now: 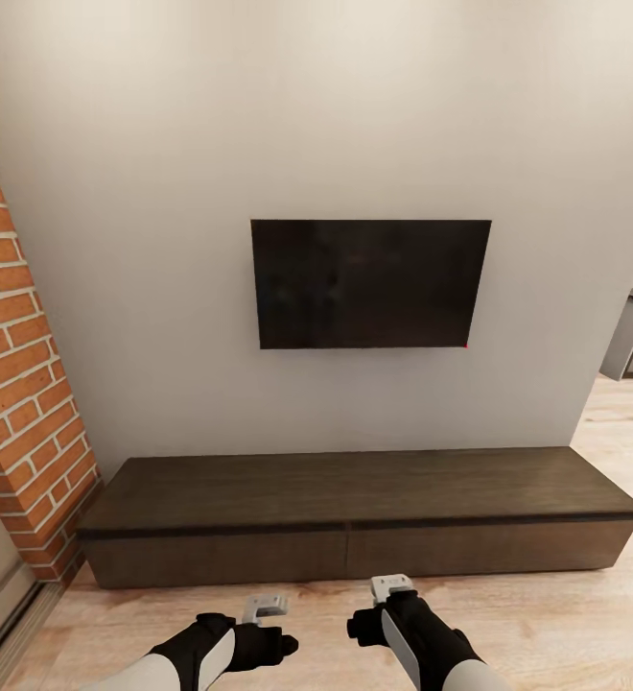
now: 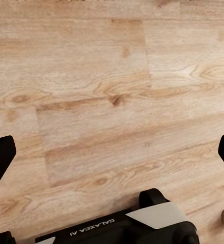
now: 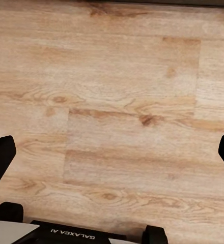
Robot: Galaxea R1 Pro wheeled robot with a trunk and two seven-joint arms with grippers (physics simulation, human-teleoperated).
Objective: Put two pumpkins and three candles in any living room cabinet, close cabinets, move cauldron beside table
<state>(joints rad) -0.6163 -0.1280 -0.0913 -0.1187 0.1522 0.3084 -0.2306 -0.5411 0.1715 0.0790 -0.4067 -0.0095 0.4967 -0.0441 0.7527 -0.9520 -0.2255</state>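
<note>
Grippers low over the wood floor: left gripper spread wide, nothing between its fingers; right gripper spread wide too, empty. Just beyond, the cabinet sits against the wall, both fronts closed, top bare, television above

Cabinet interior hidden behind fronts

"GALAXEA AI" printed upside down on left end effector body, same lettering on right end effector body
</note>
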